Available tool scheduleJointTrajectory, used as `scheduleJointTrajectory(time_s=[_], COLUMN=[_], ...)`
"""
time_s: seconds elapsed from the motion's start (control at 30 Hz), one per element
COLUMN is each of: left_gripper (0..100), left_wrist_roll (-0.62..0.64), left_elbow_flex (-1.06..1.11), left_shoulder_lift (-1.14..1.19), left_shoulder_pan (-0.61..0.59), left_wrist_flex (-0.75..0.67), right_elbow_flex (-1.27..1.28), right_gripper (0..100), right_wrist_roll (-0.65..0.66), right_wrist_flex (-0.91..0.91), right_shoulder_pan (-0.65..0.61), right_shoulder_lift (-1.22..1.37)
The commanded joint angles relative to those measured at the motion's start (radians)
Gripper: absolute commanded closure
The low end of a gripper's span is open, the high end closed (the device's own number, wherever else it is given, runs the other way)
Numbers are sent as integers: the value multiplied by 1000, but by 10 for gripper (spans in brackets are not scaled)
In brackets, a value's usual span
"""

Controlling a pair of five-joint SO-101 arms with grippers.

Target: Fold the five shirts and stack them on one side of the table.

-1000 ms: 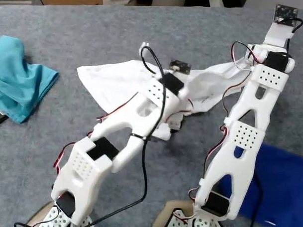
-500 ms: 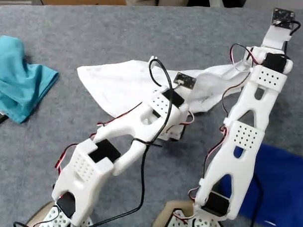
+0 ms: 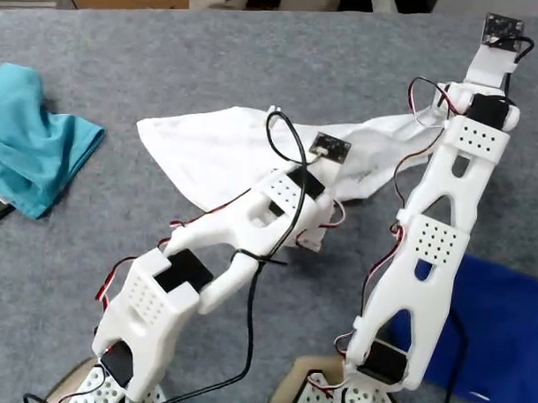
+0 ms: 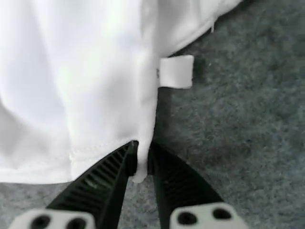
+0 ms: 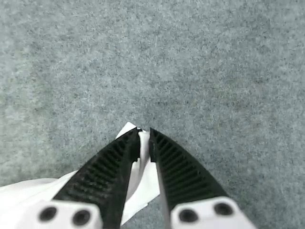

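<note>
Left gripper [image 4: 141,151]: pinched tight on the edge of the white shirt [image 4: 71,71], right by a little tag [image 4: 176,71]. Right gripper [image 5: 144,134]: pinched tight too, on a corner of the same shirt, farther out on the table [image 3: 257,51]. So, held at two spots, one near and one far.

Lies in the middle of the table, between the two arms. Looks bunched and wrinkled, with one long point sticking out to the side away from the right arm. Not folded yet. Looks ready to be pulled flat or given a first fold; hard to say which.

Over at one side of the table, a teal shirt [image 3: 32,149] in a heap. Not folded either, and well apart from the white one. At the other side, near the right arm's base, a blue shirt [image 3: 503,325] lying flat. Partly hidden behind the arm, so cannot tell if folded or just spread out. May be the start of the stack, but only a guess.

Three shirts to count here out of five. Nothing piled on anything yet. Lots left to do, most likely: fold the white one, fold the teal one, maybe the blue one, then pile them all up on one side. Early in the job, by the look of it.
</note>
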Motion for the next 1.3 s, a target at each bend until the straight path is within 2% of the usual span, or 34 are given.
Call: scheduleJointTrajectory(time_s=[0.0, 0.13, 0.27, 0.57, 0.87, 1.03, 1.17, 1.27], left_gripper=[981, 981, 981, 981, 981, 981, 980, 980], left_wrist_roll=[-11, -66, -124, -226, -252, -253, -255, -255], left_elbow_flex=[-38, -163, -381, -1043, -1536, -1470, -1284, -1086], left_shoulder_lift=[-51, -51, -51, -51, -53, -200, -371, -518], left_shoulder_pan=[-28, -80, -172, -356, -499, -566, -614, -680], left_wrist_flex=[3, 92, 229, 549, 617, 618, 618, 618], right_elbow_flex=[-42, -44, -41, -44, -44, -39, -31, -31], right_gripper=[990, 990, 991, 991, 991, 986, 986, 988], right_wrist_roll=[6, 6, 8, 8, 6, 6, 8, 44], right_wrist_flex=[-21, -20, 20, 210, 267, 269, 269, 287], right_shoulder_pan=[18, 12, -28, -101, -137, -140, -150, -213], right_shoulder_lift=[-7, -10, -56, -312, -753, -1027, -1202, -1287])
